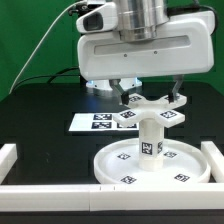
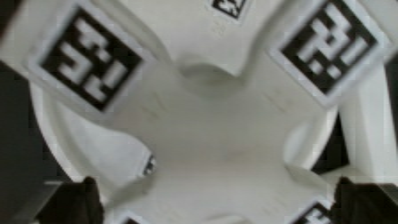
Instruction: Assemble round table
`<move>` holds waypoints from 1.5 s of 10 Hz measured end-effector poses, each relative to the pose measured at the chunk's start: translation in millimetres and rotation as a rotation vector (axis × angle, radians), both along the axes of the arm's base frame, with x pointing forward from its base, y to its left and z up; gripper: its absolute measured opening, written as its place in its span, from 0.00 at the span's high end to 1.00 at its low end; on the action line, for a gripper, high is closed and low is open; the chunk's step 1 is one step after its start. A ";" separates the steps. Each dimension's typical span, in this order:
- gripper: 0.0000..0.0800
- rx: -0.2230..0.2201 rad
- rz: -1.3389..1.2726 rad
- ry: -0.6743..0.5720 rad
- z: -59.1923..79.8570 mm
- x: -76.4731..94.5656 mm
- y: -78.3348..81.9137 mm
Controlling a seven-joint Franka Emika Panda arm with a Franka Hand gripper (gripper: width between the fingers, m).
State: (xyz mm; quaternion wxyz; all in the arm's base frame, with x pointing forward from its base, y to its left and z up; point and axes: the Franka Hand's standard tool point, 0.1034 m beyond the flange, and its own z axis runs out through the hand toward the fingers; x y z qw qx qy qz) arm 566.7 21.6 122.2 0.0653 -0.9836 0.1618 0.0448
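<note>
Pincer (image 1: pixel 150 97) fingers stand apart on either side of the foot piece (image 1: pixel 150 108), which sits on top of the post (image 1: pixel 149 138). Above them the arm points straight down. That post stands upright in the middle of the round disc (image 1: pixel 120 163) on the black worktop (image 1: pixel 40 115), with the marker board (image 1: pixel 92 122) behind and green backdrop beyond.

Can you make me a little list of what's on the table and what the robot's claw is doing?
Big round disc: flat on the black table, inside the white rails
Post: standing upright in the disc's middle
Foot piece: on top of the post
Claw: open, right over the foot piece
Tag board: flat behind the disc
</note>
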 end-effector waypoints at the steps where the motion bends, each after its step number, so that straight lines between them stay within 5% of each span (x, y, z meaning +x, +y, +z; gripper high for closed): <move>1: 0.19 0.002 -0.008 0.009 -1.2 -1.9 -3.0; 7: 0.19 0.005 0.024 0.007 -5.1 0.2 19.5; 15: 0.19 0.002 0.052 0.009 -17.8 -2.8 20.9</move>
